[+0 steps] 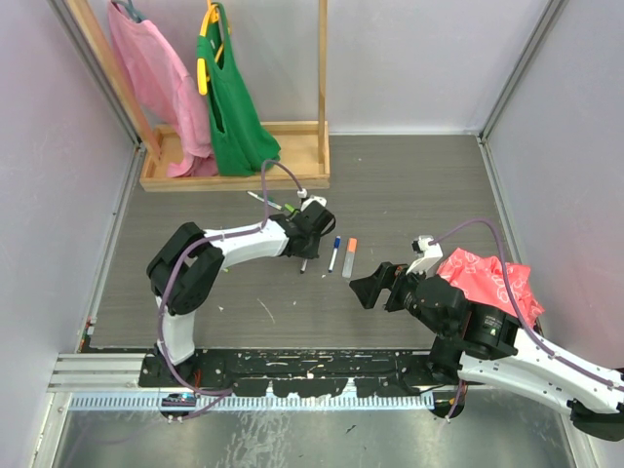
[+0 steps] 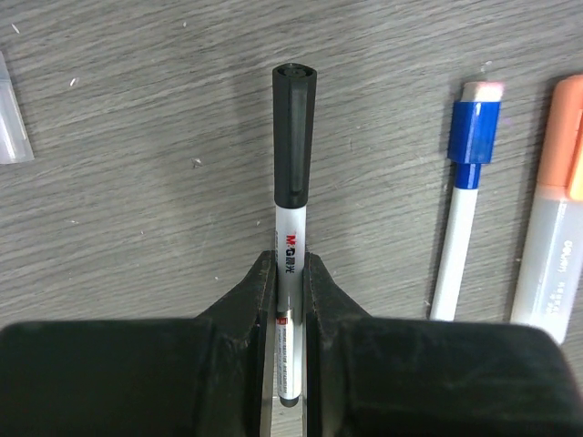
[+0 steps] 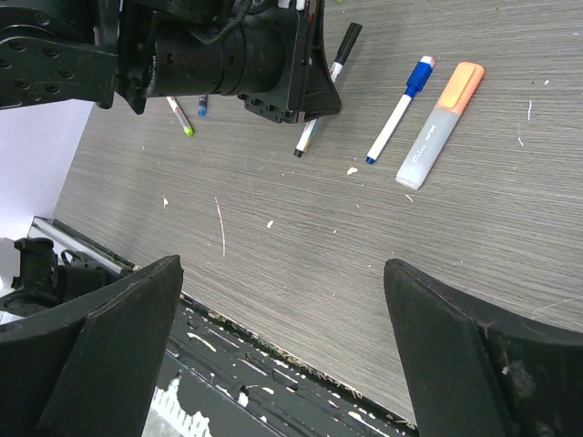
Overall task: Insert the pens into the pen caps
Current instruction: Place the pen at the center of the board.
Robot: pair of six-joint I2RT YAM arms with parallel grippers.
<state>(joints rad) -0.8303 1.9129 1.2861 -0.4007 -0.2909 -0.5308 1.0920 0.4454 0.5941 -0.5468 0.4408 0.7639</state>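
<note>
The left pincer (image 2: 290, 269) grips a thin white pen with a black cap (image 2: 291, 232). The right pincer (image 3: 282, 270) stands wide and empty over the grey bench (image 3: 437, 264).

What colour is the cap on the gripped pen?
The cap is black; see left wrist view.

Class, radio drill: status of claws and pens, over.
Left claw shut on black pen, cap on. Right claw open, empty. Blue pen, orange pen lying alongside, nothing blocking.
</note>
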